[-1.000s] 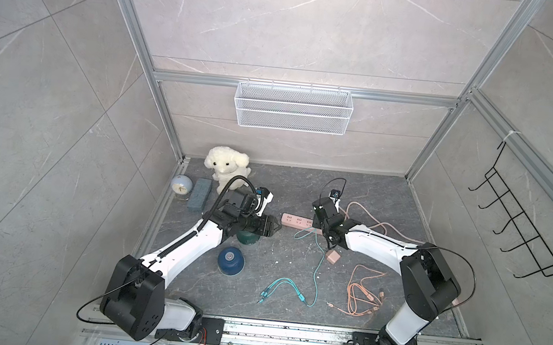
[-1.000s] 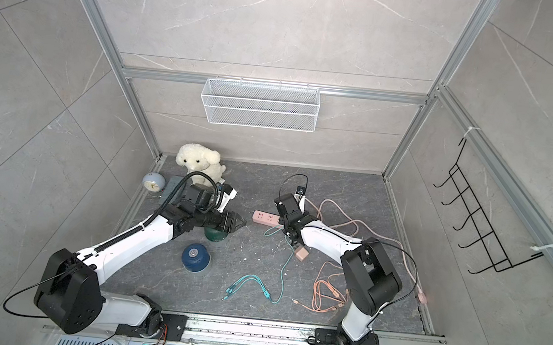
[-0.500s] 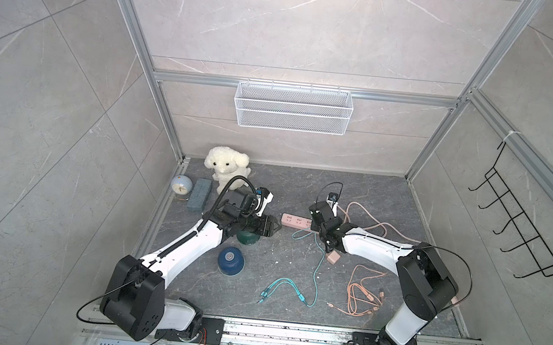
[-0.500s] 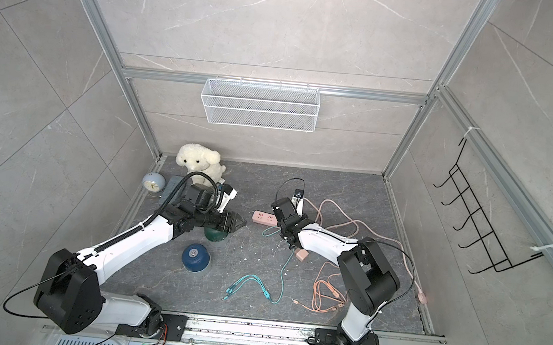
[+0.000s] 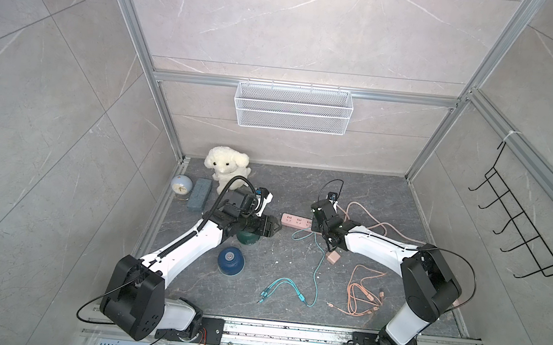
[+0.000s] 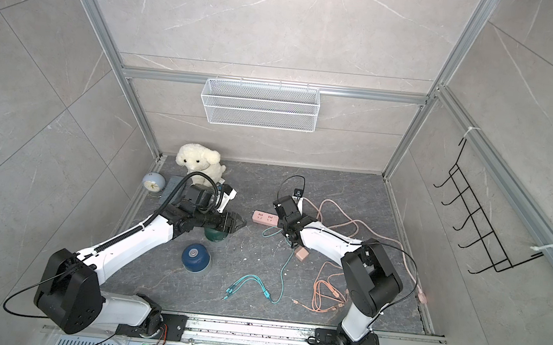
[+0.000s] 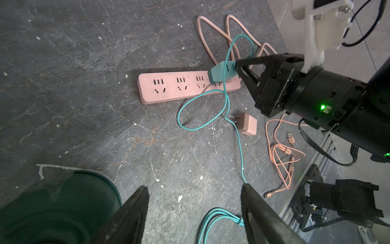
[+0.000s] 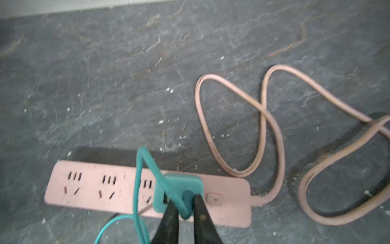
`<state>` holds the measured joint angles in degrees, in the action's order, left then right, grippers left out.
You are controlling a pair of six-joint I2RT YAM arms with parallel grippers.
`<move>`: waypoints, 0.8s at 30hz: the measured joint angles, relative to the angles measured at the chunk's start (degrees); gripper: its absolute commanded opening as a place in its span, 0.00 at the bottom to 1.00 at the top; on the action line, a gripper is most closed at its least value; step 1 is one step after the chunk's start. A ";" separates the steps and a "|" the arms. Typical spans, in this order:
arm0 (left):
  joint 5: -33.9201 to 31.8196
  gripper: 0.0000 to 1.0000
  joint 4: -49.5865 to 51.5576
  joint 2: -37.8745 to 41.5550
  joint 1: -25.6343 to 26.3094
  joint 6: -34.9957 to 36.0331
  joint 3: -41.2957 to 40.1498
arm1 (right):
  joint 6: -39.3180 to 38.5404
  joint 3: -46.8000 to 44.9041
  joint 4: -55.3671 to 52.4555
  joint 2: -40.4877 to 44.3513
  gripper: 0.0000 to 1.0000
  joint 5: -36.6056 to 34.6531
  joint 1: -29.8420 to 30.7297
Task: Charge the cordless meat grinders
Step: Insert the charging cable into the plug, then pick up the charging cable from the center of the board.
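Left gripper [image 7: 194, 187], jaws wide apart, hovers just beside the dark green grinder [image 7: 59, 200], dark blue grinder [image 5: 231, 261] nearby on the floor: rigid, slick domes, I judge, best pinched across the base, while right gripper [image 8: 183, 198] narrowly flanks the teal USB plug [image 8: 186, 203], though I cannot tell whether it grips.

green grinder [image 5: 248, 239]: the left arm's wrist is covering its top and hub in both top views, and the left wrist view's edge is cutting most of its body off.
left gripper [image 7: 194, 187]: the picture's edge is cutting both fingers off below the tips.
right gripper [image 8: 185, 198]: blur is smearing the right wrist view. The fingers are flanking the teal cable plug [image 8: 185, 211], but whether they are pressing on it is not showing.
power strip [image 5: 293, 220]: the right gripper is hiding its switch end in both top views.
pink cord [image 8: 274, 147]: the picture's edge is cutting off its outer loops.
clock [image 5: 181, 184]: its face is showing too small to read.
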<state>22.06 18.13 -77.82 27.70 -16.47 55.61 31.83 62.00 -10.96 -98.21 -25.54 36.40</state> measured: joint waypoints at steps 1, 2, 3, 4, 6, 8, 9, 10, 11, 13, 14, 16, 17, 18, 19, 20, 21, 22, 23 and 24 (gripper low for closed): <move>-0.42 0.79 0.22 -0.07 0.00 -0.09 0.13 | -0.48 0.00 -1.20 0.15 0.29 1.64 0.00; -0.66 0.81 0.33 -0.13 0.00 -0.15 0.26 | -1.09 0.00 -2.10 0.24 0.32 2.86 0.00; -1.01 0.81 0.44 -0.24 0.00 -0.37 0.55 | -1.81 0.02 -2.91 0.42 0.34 4.00 -0.02; -1.18 0.82 0.59 -0.37 0.00 -0.55 0.83 | -2.49 0.04 -3.56 0.72 0.37 4.96 -0.11; -1.64 0.83 0.94 -0.44 0.00 -0.90 1.38 | -3.80 0.13 -4.79 1.81 0.45 6.62 -0.48; -2.51 0.83 1.22 -0.46 0.00 -1.16 2.16 | -5.51 0.37 -5.53 3.50 0.50 7.89 -1.07; -2.73 0.83 1.44 -0.50 0.00 -1.31 2.60 | -6.29 0.55 -5.79 4.35 0.52 8.41 -1.33; -3.17 0.84 1.66 -0.50 0.00 -1.33 3.02 | -7.17 0.70 -6.03 5.14 0.53 8.81 -1.57; -3.69 0.84 1.99 -0.50 0.00 -1.36 3.45 | -7.98 0.76 -6.10 5.92 0.53 9.18 -1.79; -4.68 0.84 2.71 -0.50 0.00 -1.38 4.33 | -10.05 0.81 -6.38 7.89 0.54 10.08 -2.34; -5.35 0.84 3.02 -0.50 0.00 -1.38 4.61 | -10.93 0.79 -6.54 8.59 0.54 10.49 -2.47; -6.93 0.84 3.93 -0.48 0.00 -1.38 5.14 | -14.08 0.42 -6.38 10.64 0.54 12.39 -2.86; -7.61 0.84 4.52 -0.48 0.00 -1.38 5.35 | -16.39 0.04 -6.38 11.76 0.54 13.97 -2.97; -8.57 0.84 5.03 -0.39 0.00 -1.38 5.44 | -18.82 -0.26 -6.45 12.61 0.54 15.82 -3.06; -9.16 0.84 5.57 -0.20 -0.11 -1.38 5.46 | -20.92 -0.55 -6.40 13.16 0.55 17.64 -3.06; -10.03 0.84 6.34 0.00 -0.28 -1.40 5.46 | -23.32 -0.98 -6.40 13.68 0.55 19.93 -3.06; -10.58 0.84 7.10 0.28 -0.70 -1.57 5.46 | -26.03 -1.66 -6.36 14.19 0.55 22.60 -3.06; -11.17 0.84 7.63 0.55 -1.14 -1.79 5.46 | -28.13 -2.45 -6.32 14.58 0.55 24.92 -3.06; -11.54 0.84 7.98 1.01 -1.86 -2.05 5.44 | -30.38 -3.37 -6.23 14.99 0.55 27.39 -3.04; -11.93 0.84 8.22 1.55 -2.62 -2.29 5.40 | -32.81 -4.37 -6.23 15.34 0.55 30.05 -3.04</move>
<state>10.13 26.35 -76.27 25.08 -18.76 61.01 -0.97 57.63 -17.19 -82.87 4.51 33.36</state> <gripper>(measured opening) 0.837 0.547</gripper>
